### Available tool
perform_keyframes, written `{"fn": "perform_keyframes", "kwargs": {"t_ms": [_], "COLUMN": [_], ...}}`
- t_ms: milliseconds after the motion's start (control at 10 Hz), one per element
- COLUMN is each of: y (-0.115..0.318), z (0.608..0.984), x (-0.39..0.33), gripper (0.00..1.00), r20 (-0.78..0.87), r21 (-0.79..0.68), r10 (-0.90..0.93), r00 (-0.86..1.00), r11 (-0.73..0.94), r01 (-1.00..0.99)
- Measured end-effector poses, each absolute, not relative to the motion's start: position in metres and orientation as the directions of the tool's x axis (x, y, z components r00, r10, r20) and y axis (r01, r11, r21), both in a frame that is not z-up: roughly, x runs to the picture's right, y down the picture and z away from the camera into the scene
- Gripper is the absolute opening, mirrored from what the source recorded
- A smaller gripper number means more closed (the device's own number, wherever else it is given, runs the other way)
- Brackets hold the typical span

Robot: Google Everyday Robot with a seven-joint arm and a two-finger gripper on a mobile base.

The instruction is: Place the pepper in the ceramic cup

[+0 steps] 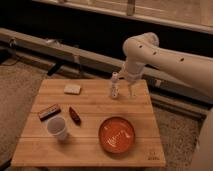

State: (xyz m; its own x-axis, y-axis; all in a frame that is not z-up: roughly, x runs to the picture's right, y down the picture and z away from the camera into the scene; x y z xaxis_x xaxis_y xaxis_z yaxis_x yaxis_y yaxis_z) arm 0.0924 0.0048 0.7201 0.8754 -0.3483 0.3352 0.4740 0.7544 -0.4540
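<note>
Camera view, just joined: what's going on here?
A one-armed robot is working at a wooden table. Its pincer hangs open and empty over the far right part, beside a small clear bottle. The pepper lies untouched on the left side, close to the upright ceramic cup. An orange dish sits at the front right. Nothing has been grasped yet.

The arm [167,56] is thick, rounded and white, dotted with small dark holes. Its pale, slender gripper [131,89] hangs above the table's [95,101] far edge
</note>
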Motion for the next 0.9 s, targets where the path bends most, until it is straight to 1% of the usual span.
{"fn": "perform_keyframes", "kwargs": {"t_ms": [400,600,900], "y": [0.016,0.019,0.024], "z": [0.713,0.712,0.71], "x": [0.027,0.013,-0.003], "gripper": [0.8,0.8,0.8], "r20": [0.463,0.508,0.547], "r21": [-0.348,-0.298,-0.258], "r10": [-0.53,-0.58,-0.594], "r00": [0.71,0.637,0.591], "r11": [0.628,0.575,0.552], "r01": [0.696,0.762,0.793]}}
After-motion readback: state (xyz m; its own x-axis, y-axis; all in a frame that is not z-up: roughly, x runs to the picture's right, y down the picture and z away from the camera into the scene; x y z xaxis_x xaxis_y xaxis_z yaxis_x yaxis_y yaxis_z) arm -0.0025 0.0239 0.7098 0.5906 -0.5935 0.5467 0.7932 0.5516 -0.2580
